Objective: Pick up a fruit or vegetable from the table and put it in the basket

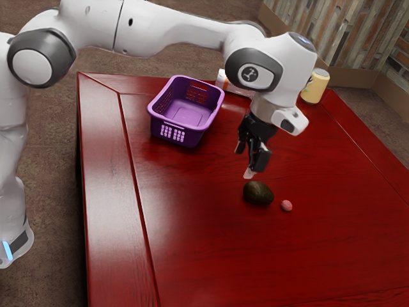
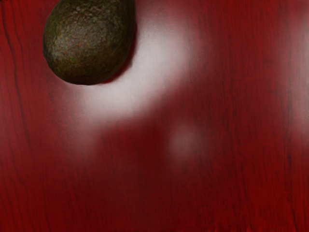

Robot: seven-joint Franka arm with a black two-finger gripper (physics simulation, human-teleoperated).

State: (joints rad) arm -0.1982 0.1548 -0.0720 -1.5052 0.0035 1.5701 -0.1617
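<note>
Standing at the exterior view's left, the white arm [image 1: 144, 25] with dark grey joint covers reaches over the red worktop [image 1: 185, 256] toward the exterior view's right. The worktop is glossy, with wood grain and dark grooves along its border, and brown floor [image 1: 38, 121] lies beside it. Next comes the purple basket [image 1: 171, 133], upright on the worktop, with slotted walls and its inside bottom in sight. Past it, near the far edge, a white container [image 1: 222, 80] with an orange mark is partly hidden behind the arm.

Then comes the black gripper [image 1: 250, 160], pointing down above the worktop, well apart from the basket. Its two fingers stand wide of each other, with space between them. Just beyond the gripper toward the viewer, the dark green-brown avocado [image 1: 258, 193] lies on its side on the worktop, outside the basket and apart from the fingers. In the wrist view its bumpy skin and rounded end show, part of it cut off by the frame, with pale blurred reflections on the wood beside it.

A small pink ball [image 1: 286, 205] sits near the avocado, a little farther right in the exterior view. Toward the far right corner, a pale yellow can [image 1: 315, 87] stands upright, with a panelled wall [image 1: 348, 32] behind it.
</note>
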